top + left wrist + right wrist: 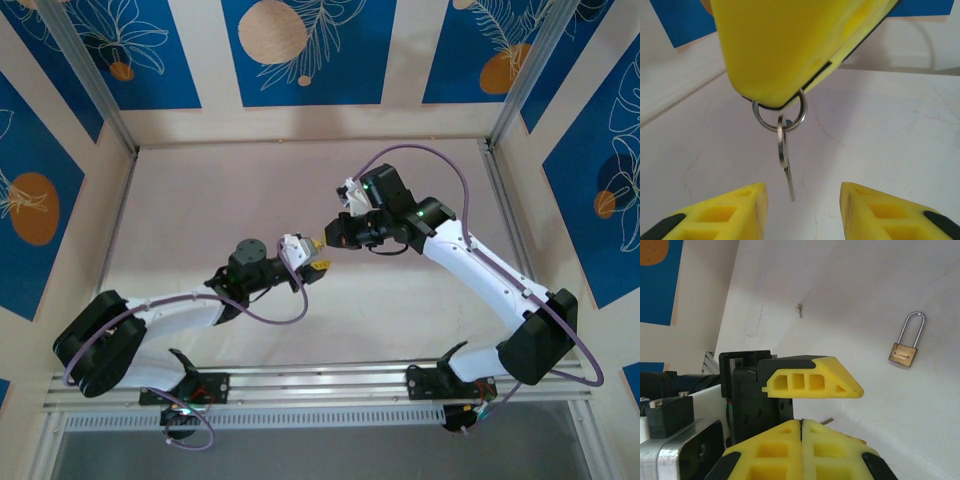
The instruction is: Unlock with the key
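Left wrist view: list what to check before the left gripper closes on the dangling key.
1. Right gripper shut on the key ring: ok.
2. Key hangs freely below the ring, edge-on to the left wrist camera: ok.
3. Left gripper jaws apart, key tip between its fingers: ok.
4. Key centred in that gap: not ok, it hangs nearer the finger on the picture's left.
5. Key deep enough between the pads for a firm pinch: cannot tell.
6. Padlock lies on the table, apart from both grippers: ok.
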Controlling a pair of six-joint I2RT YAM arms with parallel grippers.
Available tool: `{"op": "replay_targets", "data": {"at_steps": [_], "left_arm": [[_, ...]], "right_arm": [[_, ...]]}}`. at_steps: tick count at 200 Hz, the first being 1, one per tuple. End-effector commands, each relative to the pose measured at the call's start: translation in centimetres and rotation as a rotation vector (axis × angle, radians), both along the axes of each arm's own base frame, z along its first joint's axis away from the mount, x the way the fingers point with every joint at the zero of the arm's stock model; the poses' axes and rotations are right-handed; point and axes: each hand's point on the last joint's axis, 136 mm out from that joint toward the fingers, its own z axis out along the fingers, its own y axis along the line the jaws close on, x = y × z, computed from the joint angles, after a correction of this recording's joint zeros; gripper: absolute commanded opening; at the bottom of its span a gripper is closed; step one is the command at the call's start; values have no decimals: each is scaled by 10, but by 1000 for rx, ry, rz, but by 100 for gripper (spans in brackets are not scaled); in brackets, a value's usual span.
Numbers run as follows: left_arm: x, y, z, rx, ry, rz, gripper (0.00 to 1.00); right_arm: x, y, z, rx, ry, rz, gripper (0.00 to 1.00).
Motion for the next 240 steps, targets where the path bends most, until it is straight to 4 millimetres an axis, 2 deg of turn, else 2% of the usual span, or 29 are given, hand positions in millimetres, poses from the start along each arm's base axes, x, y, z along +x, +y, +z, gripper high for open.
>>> {"op": "replay_targets", "data": {"at_steps": [1, 21, 48, 91, 137, 240], "left_arm": [[-1, 1, 17, -47, -44, 3, 39], [-1, 1, 18, -50, -43, -1, 35], [-1, 1, 19, -51, -46, 2, 24], [1, 3, 19, -44, -46, 18, 15], [3, 4, 19, -40, -50, 28, 0], [1, 0, 13, -18, -14, 7, 0]], "right_arm": [[-9, 1, 2, 21, 16, 14, 1], [-9, 2, 0, 19, 19, 14, 1], [-9, 1, -1, 16, 20, 11, 1], [-8, -2, -4, 1, 19, 5, 1], [-6, -8, -3, -2, 11, -11, 1], [2, -23, -9, -18, 4, -61, 1]]}}
